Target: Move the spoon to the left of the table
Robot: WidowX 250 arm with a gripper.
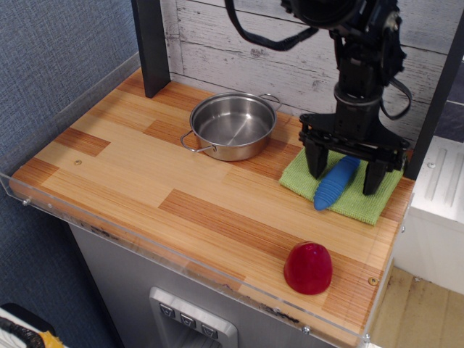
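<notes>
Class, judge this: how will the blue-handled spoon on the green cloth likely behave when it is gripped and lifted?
The spoon probably stays stiff, since its thick handle looks solid. The ribs should give the open tool some grip, so slipping seems unlikely. Its rounded handle might roll slightly, though the soft green cloth may damp that.
</notes>
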